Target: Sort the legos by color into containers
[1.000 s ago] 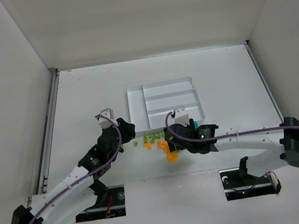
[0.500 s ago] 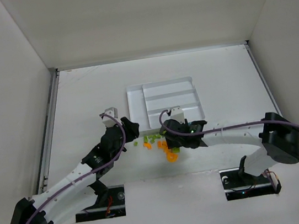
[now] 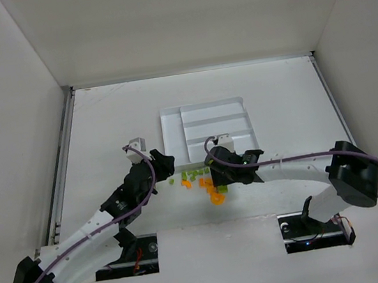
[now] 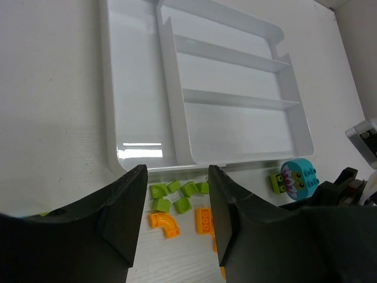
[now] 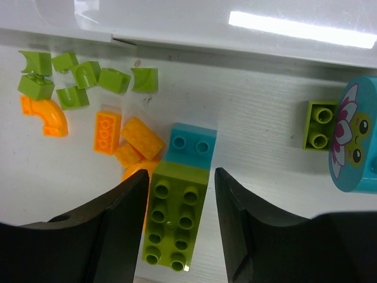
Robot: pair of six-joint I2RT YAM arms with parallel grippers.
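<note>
The white tray [image 3: 168, 136] lies mid-table with nothing in its sections; it also shows in the left wrist view [image 4: 138, 100]. Just in front of it lie small lime bricks [image 3: 192, 177] and orange bricks [image 3: 216, 196]. My right gripper [image 5: 179, 230] is open, its fingers on either side of a long lime brick [image 5: 174, 221] that butts against a teal brick [image 5: 191, 144]; it touches neither. My left gripper [image 4: 177, 230] is open and empty, above the lime bricks [image 4: 177, 196] and an orange curved piece [image 4: 165, 223]. From above, the left gripper [image 3: 163, 166] is left of the pile and the right gripper [image 3: 215, 175] is over it.
A round teal piece [image 5: 356, 138] with a flower face and a small lime two-stud brick [image 5: 320, 124] lie to the right of the pile. Orange flat bricks [image 5: 109, 131] lie left of the long lime brick. The tray's near wall [image 5: 177, 26] runs close behind the bricks.
My right gripper has moved down over the long lime brick, and has shifted only slightly sideways. My left gripper has shifted only slightly.
</note>
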